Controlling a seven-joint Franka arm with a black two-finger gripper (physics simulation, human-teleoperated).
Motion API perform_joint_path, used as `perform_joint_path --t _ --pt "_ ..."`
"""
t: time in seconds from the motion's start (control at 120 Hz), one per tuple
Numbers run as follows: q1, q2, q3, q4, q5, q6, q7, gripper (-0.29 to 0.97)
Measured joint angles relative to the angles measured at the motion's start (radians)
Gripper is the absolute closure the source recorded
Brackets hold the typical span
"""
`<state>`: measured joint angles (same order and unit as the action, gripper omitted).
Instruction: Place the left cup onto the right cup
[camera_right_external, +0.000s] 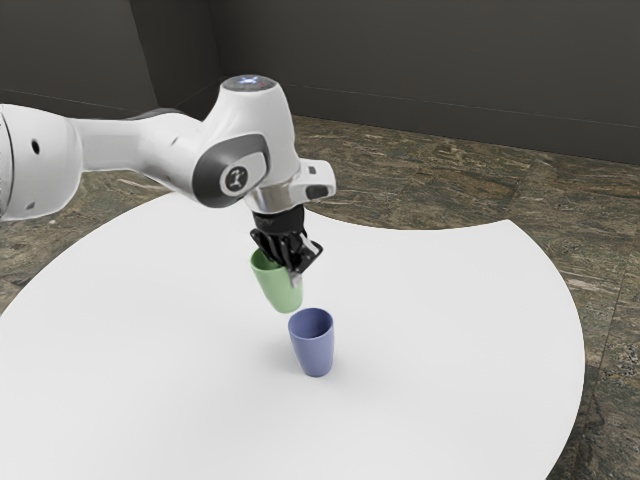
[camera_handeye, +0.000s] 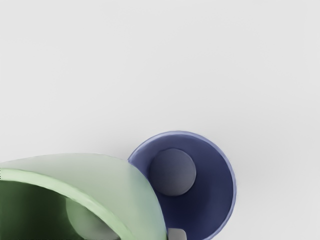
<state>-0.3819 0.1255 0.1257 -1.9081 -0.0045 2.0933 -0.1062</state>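
The green cup hangs in the air clear of the worktop. It is tilted, with its base pointing down toward the blue cup. The jaws are clamped on the green cup's wall at the rim, one finger inside and one outside as far as the exterior view tells.

The blue cup stands upright on the worktop, mouth up, just beside and below the green cup's base. In the wrist view the green cup overlaps only the near edge of the blue cup, whose open mouth lies mostly off to one side. The two cups are therefore not yet lined up.

The step in hand appears to be the carry into position over the blue cup. To do it well, the arm should hold its height while shifting sideways, until the green base sits over the middle of the blue mouth. The tilt should then be eased toward upright before lowering straight down. A descent from the present offset would likely catch the blue rim and tip that cup. The jaws should part only once the green cup is seated.
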Motion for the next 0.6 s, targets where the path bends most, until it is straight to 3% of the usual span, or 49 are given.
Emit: perform_joint_path --t 0.6 --pt "-0.025 0.035 -0.019 0.038 0.002 -0.014 -0.051 0.78"
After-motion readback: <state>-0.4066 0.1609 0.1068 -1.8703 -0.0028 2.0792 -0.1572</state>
